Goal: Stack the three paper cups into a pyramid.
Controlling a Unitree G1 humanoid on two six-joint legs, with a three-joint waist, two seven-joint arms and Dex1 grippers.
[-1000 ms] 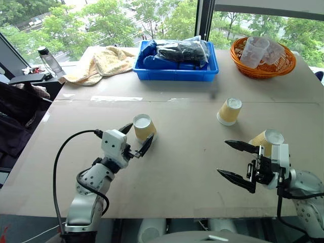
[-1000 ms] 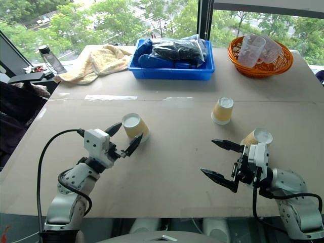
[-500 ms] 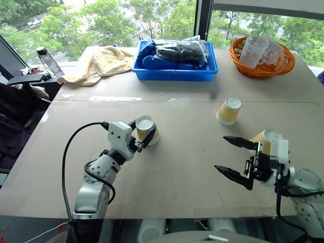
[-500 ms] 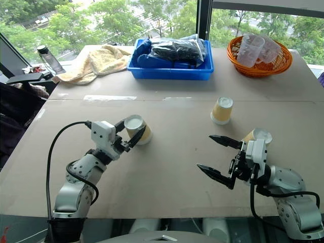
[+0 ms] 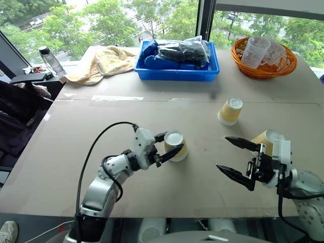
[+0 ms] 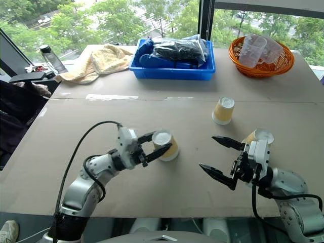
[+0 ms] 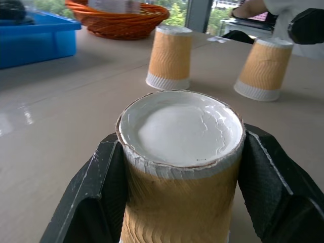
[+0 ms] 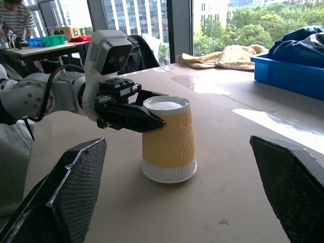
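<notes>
Your left gripper (image 5: 171,146) has its two black fingers clamped on either side of one of the three paper cups (image 5: 175,145), which stands upside down, white base up and rim on the table (image 5: 152,106), near the middle of the table. The left wrist view shows both fingers (image 7: 101,192) pressed flat against the ribbed yellow-tan wall just under the white base. Your right gripper (image 5: 239,161) hangs above the table off to the right with its fingers spread wide and nothing between them, pointing across toward the held cup. The second cup (image 5: 230,111) stands inverted farther back and to the right, well apart from the held one. The third cup (image 5: 267,140) sits just behind your right gripper, partly hidden by it; in the left wrist view it stands inverted on its rim (image 7: 259,68). None of the cups touches another. At the far edge you have a blue bin (image 5: 177,63), an orange basket (image 5: 263,58) holding clear plastic cups, and a yellow towel (image 5: 98,63).
</notes>
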